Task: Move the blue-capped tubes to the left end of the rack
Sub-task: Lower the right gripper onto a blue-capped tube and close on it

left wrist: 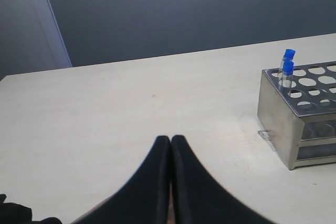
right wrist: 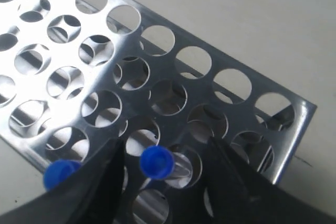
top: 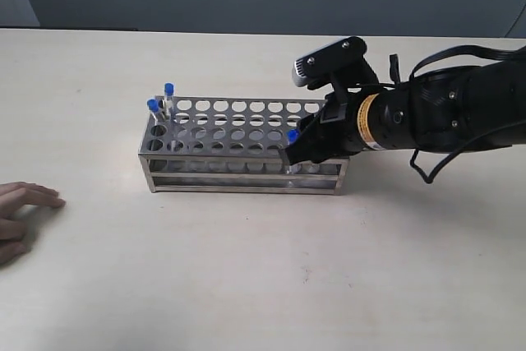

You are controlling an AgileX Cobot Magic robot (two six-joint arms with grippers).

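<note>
The steel rack (top: 246, 178) stands mid-table. Two blue-capped tubes (top: 168, 90) (top: 153, 107) stand upright in holes at its left end, and the left wrist view shows these tubes (left wrist: 286, 72) in a corner of the rack (left wrist: 278, 114). My right gripper (top: 300, 150) hangs over the rack's right end, open, its fingers either side of a third blue-capped tube (right wrist: 156, 162) that leans in its hole without being touched. A fourth blue cap (right wrist: 59, 174) shows just outside one finger (right wrist: 100, 182). My left gripper (left wrist: 171, 140) is shut and empty, above bare table, well away from the rack.
A person's hand (top: 25, 203) rests on the table at the left edge, in front of the rack's left end. Most of the rack's holes (right wrist: 302, 111) hold nothing. A dark wall runs behind the table.
</note>
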